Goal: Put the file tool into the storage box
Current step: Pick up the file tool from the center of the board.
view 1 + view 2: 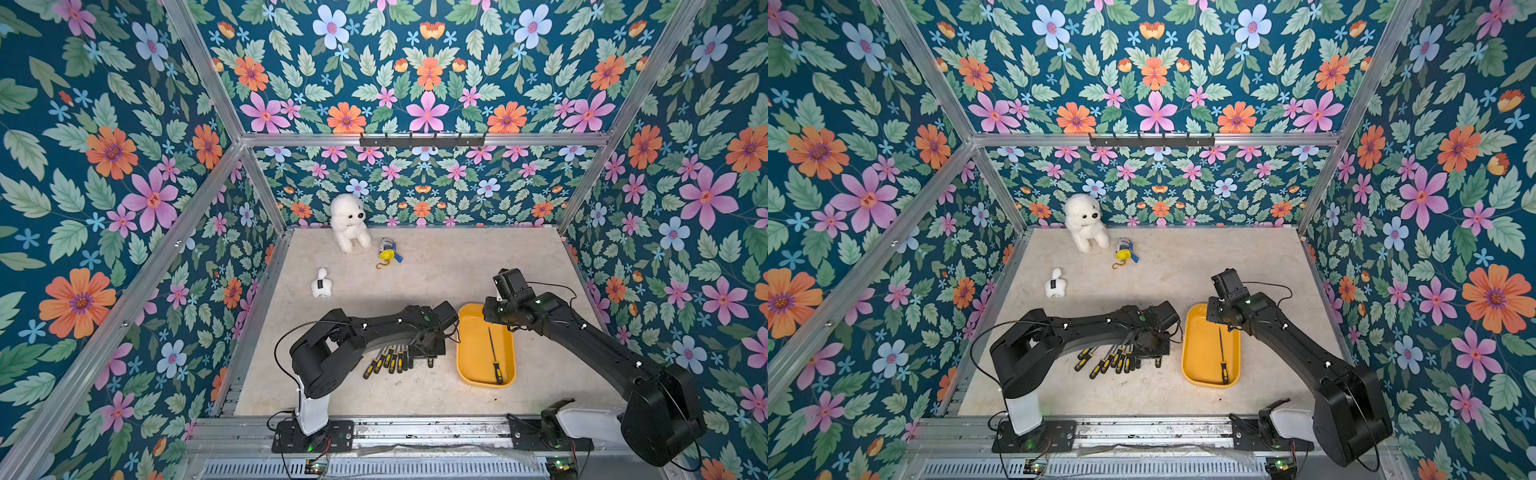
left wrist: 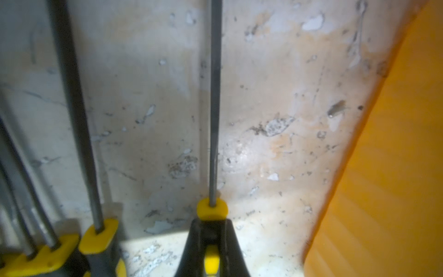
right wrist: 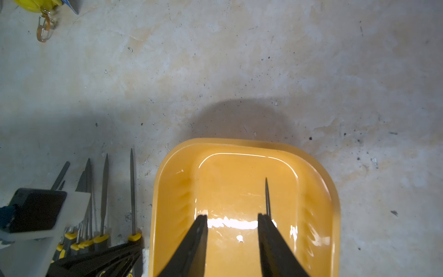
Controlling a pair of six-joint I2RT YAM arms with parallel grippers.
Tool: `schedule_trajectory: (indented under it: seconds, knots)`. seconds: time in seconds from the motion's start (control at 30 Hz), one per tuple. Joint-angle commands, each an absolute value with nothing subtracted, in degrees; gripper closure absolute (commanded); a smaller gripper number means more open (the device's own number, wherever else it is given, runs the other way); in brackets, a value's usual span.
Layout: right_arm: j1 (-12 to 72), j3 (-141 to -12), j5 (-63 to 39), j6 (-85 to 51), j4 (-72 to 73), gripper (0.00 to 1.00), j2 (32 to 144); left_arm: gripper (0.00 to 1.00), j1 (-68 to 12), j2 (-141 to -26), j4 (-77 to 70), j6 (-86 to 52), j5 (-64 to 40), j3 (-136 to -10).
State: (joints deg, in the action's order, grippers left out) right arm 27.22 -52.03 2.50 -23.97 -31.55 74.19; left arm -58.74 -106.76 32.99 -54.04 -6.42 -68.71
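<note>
Gripping one file by its black-and-yellow handle, the left gripper is closed tight, low over the table, beside the other files (a loose row). The storage box stands near, a second file inside; above it hangs the right gripper, jaws apart, empty.
</note>
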Motion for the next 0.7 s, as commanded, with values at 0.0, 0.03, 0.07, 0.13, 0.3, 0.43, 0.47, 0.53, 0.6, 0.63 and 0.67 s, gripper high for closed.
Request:
schedule_trajectory:
  seconds: [0.0,0.03,0.07,0.13,0.3,0.43,0.47,0.53,0.6,0.63,0.67]
  knots:
    - [25.40,-51.97,-1.17,-25.53,-29.40,0.60,74.19,0.95,-58.45,-105.04,33.72,-48.99,-9.76,-70.35]
    - [23.42,-51.84,-4.16,-26.38,-28.38,0.60,73.94,0.96,-58.01,-104.09,33.58,-47.39,-11.68,-71.50]
    - [20.53,-51.37,-9.29,-27.65,-26.56,0.59,73.50,0.96,-57.81,-103.00,33.49,-45.67,-13.04,-73.06]
    - [15.47,-48.91,-19.47,-30.75,-20.10,0.58,71.75,0.96,-57.65,-101.31,32.61,-42.28,-15.78,-76.15]
    - [11.34,-43.15,-35.66,-40.51,-0.34,0.57,69.83,0.96,-56.21,-99.32,24.22,-39.74,-28.57,-76.18]
    - [11.86,-42.15,-38.32,-43.77,5.67,0.57,70.32,0.97,-55.73,-98.79,20.38,-40.51,-32.63,-73.70]
    - [11.85,-41.89,-37.98,-43.90,5.71,0.57,70.30,0.98,-55.65,-98.75,20.35,-40.35,-32.88,-73.41]
    - [11.99,-41.54,-38.22,-43.61,5.19,0.57,70.81,0.98,-55.29,-98.54,20.03,-40.38,-33.16,-72.95]
    - [12.57,-40.93,-38.31,-43.20,5.07,0.58,71.40,0.98,-54.95,-98.44,19.35,-40.44,-33.60,-72.60]
    - [12.93,-40.82,-38.14,-42.83,4.71,0.58,71.84,0.99,-54.98,-98.44,19.25,-40.56,-33.65,-72.67]
    - [13.31,-40.66,-37.91,-42.44,4.25,0.59,72.39,0.99,-54.91,-98.52,19.26,-40.54,-33.82,-72.77]
